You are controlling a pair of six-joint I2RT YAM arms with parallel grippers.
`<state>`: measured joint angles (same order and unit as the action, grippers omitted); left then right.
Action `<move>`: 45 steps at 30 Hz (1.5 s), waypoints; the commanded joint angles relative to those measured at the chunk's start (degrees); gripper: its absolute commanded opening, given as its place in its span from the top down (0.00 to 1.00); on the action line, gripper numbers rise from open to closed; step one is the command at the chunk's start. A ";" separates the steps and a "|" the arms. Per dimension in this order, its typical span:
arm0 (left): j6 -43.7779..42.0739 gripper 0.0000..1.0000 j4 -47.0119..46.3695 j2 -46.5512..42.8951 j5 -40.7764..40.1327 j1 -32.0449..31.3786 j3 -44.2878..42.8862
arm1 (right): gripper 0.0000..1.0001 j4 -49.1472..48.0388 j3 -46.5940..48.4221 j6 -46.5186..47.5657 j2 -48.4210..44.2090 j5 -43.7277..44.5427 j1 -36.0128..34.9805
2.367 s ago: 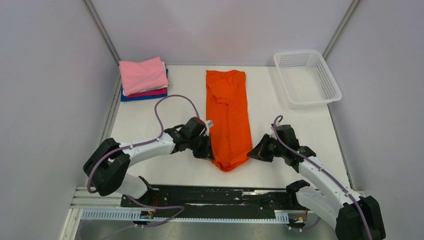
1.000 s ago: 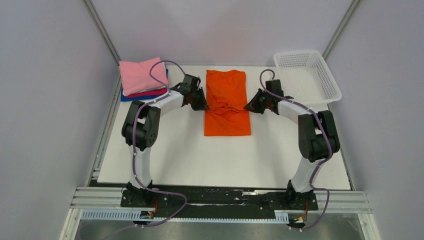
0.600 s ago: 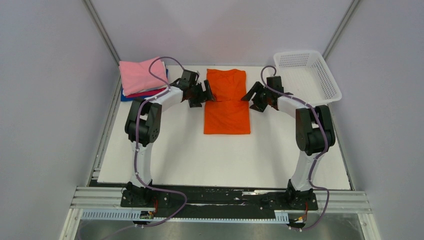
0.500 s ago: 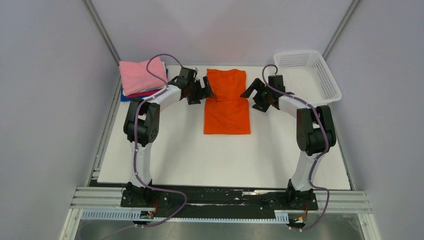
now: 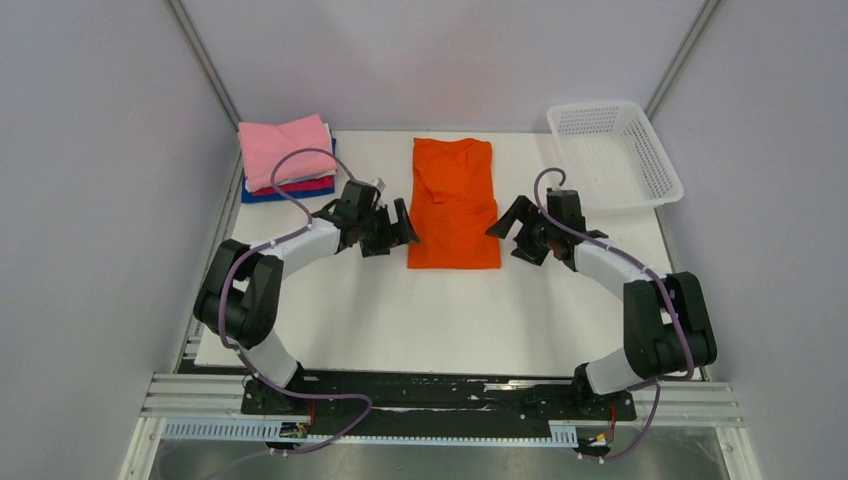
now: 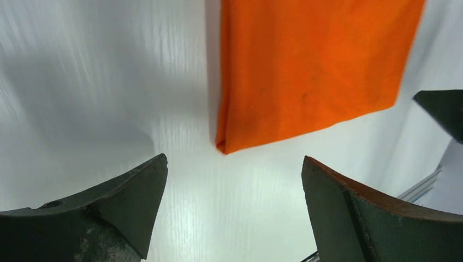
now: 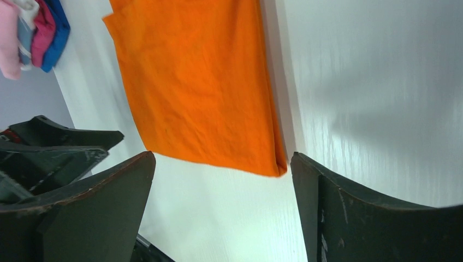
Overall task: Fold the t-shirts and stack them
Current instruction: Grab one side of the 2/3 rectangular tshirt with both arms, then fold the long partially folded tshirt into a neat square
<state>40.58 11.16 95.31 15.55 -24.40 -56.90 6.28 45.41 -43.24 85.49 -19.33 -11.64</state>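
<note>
Orange cloth fills the upper middle of the overhead view: we see the orange t-shirt lying flat on the white table, folded into a tidy rectangle with its collar end toward the top of the frame. In both wrist views its lower edge shows as a doubled layer.

The left gripper sits just beside the shirt's lower left corner. We find its jaws spread wide and holding nothing, with bare table between them in the left wrist view. The right gripper mirrors it at the lower right corner, likewise wide apart and gripping nothing. Neither touches the cloth.

At the upper left rests the stack of folded t-shirts, pink on top, then white, magenta and blue. At the upper right stands the white mesh basket, its mesh floor in full view.
</note>
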 commanded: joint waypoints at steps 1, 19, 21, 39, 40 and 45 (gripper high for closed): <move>4.84 0.04 -5.17 -1.56 -0.43 -1.52 6.34 | 0.13 0.15 -3.13 -0.53 -3.03 2.34 -1.42; 5.49 0.57 -3.13 9.16 -5.68 -5.19 3.92 | 0.69 -1.37 -2.27 0.98 7.26 3.93 -2.76; 5.36 0.62 -2.60 10.11 -6.71 -5.34 3.34 | 0.74 -1.49 -2.04 0.97 7.91 3.62 -2.79; 2.06 1.00 17.04 -15.34 -5.30 -12.13 12.06 | 1.00 10.96 -16.50 3.21 -20.45 -11.57 -4.26; 2.10 1.00 18.10 -17.40 -4.70 -12.63 12.73 | 1.00 12.88 -16.79 3.95 -23.73 -12.35 -4.46; 3.26 1.00 15.65 -29.47 1.27 -14.00 13.84 | 1.00 15.54 -16.15 2.75 -35.84 -12.16 -4.76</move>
<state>44.53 26.04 72.77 13.50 -38.37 -43.05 18.94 28.40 -41.12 54.87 -30.46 -16.36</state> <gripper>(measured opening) 0.014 0.010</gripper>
